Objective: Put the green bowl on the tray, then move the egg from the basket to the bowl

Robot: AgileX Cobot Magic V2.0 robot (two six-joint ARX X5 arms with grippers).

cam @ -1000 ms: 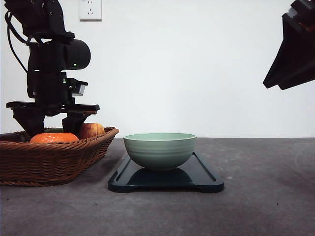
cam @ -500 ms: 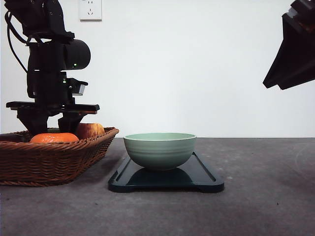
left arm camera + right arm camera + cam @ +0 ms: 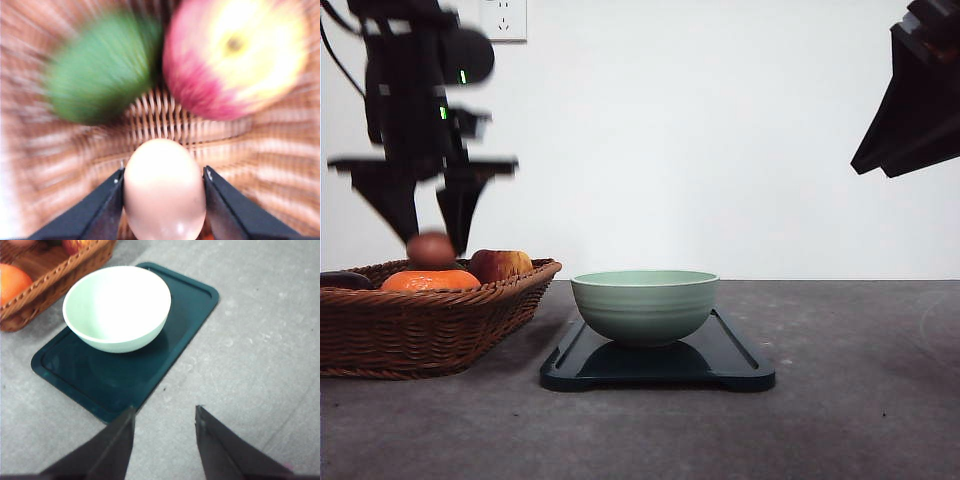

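One egg [image 3: 164, 189] in left tool [image 3: 162, 200], one green bowl [image 3: 644, 305] on tray [image 3: 730, 355]

Left gripper [image 3: 428, 235] clamped on egg [image 3: 164, 187], raised; right gripper [image 3: 165, 422] parted, high.

Plain white wall [image 3: 720, 140], white power socket [image 3: 504, 19] high up, dark grey tabletop [image 3: 860, 420]

Green bowl [image 3: 644, 305]: pale sage w/ faint horiz. ridges, lighter rim; tray [image 3: 732, 362]: glossy dark blue-black. Basket [image 3: 430, 330]: brown woven wicker w/ braided rim; egg [image 3: 430, 249] reddish-brown, pinkish-tan close up, apple [image 3: 235, 55] red-and-yellow, orange fruit [image 3: 428, 281] bright orange, blurred green fruit [image 3: 102, 67]. Table [image 3: 860, 420] dark grey, speckled; wall [image 3: 720, 130] white.
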